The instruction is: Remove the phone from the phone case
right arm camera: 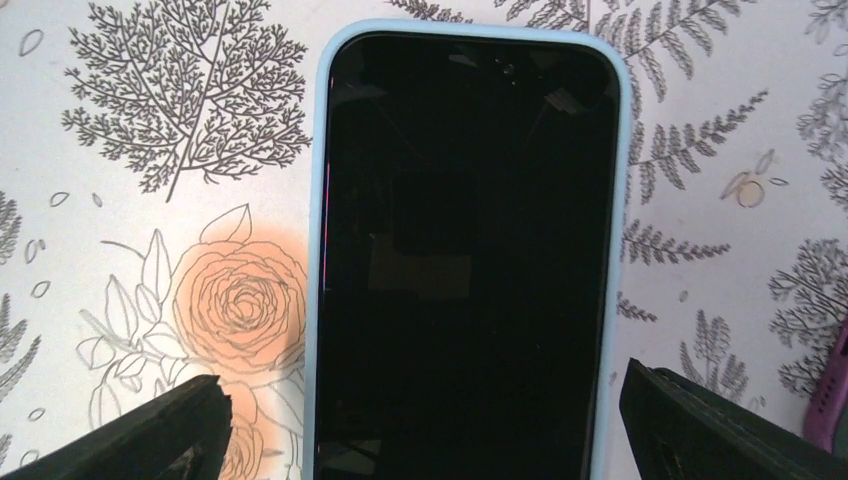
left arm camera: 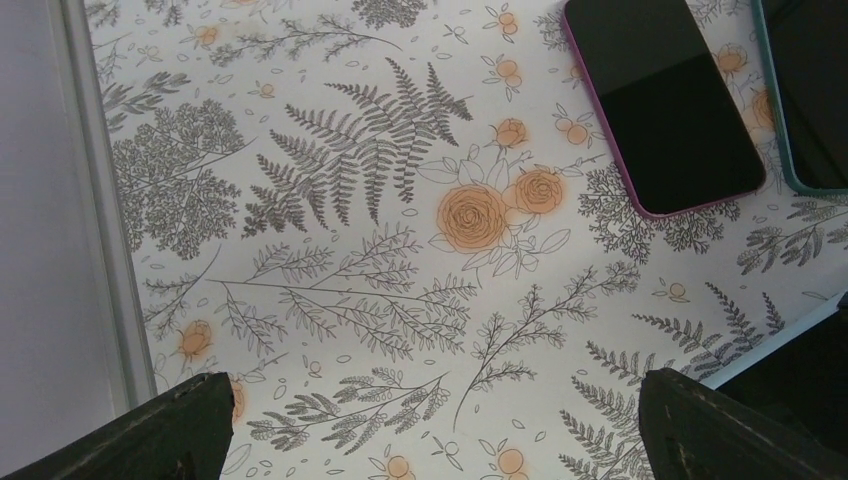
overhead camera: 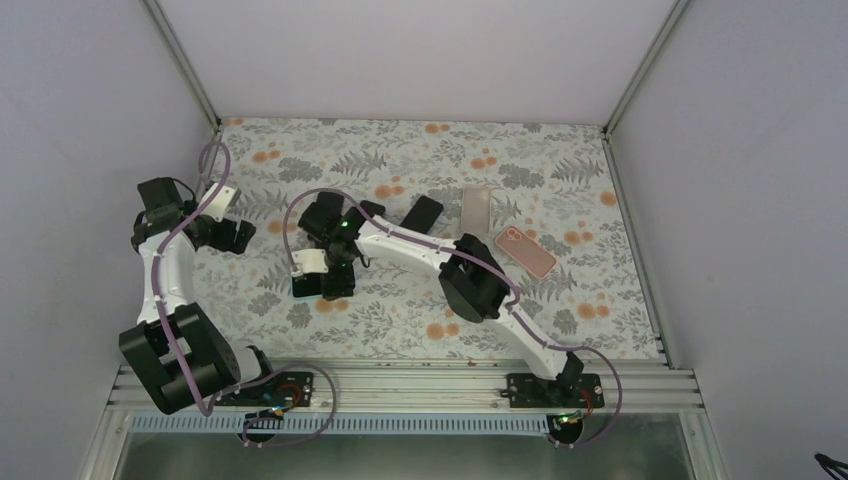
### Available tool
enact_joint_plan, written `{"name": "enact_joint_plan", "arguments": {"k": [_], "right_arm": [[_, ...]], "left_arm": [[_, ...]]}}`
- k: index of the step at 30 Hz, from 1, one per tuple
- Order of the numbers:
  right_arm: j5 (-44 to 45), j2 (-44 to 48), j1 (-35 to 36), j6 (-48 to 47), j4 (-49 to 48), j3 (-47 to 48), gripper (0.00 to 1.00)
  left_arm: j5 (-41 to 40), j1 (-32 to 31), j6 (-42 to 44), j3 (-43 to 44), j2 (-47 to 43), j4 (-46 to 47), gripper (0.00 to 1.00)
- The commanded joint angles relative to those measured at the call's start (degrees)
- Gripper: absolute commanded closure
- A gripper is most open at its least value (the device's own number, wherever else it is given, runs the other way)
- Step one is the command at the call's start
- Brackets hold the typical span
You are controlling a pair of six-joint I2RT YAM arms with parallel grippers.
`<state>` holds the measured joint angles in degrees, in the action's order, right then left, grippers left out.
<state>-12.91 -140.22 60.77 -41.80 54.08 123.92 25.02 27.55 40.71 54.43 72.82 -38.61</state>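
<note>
Closest in, at the bottom left of the overhead view, the left arm [overhead camera: 170,360] folds up on its big dark joints. Its left gripper [overhead camera: 228,237] hangs over the floral table [overhead camera: 400,330] near the left wall, jaws spread wide, nothing between them. From that wrist, a magenta-cased phone [left arm camera: 665,100] lies screen up on the cloth ahead, with a teal-cased phone [left arm camera: 815,90] just beside it at the right edge.

Moving right: the right gripper [overhead camera: 330,275] reaches across to centre-left, released, fingers [right arm camera: 150,435] splayed either side of the phone [right arm camera: 470,260]. That phone lies flat, screen up, seated in its light blue phone case [right arm camera: 318,250], ungripped.

Further right, a black phone [overhead camera: 421,213], then a clear case [overhead camera: 476,209], then an empty pink phone case.
</note>
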Motion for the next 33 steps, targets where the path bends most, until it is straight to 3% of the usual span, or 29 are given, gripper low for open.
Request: {"name": "enact_joint_plan", "arguments": {"k": [1, 18, 21, 25, 33], "right_arm": [[2.66, -2.44, 1.09, -0.25, 0.44, 2.39, 0.0], [2.98, -6.61, 0.67, -0.09, 1.28, 4.4, 0.0], [2.93, -7.21, 0.57, 0.09, 1.71, 4.71, 0.08], [4.79, -8.17, 0.62, 1.36, 2.4, 5.25, 0.32], [5.73, 0.03, 0.57, 4.06, -3.3, -1.97, 0.36]], "left_arm": [[0.11, 0.14, -1.79, -0.18, -1.35, 1.52, 0.0], [1.96, 0.16, -2.75, -1.97, -1.3, 2.59, 0.0], [2.56, 0.14, -2.96, -1.97, -1.27, 2.33, 0.0], [2.99, 0.15, -2.93, -1.83, -1.55, 1.9, 0.0], [10.0, 0.14, -1.86, -0.85, 1.04, -0.84, 0.0]]}}
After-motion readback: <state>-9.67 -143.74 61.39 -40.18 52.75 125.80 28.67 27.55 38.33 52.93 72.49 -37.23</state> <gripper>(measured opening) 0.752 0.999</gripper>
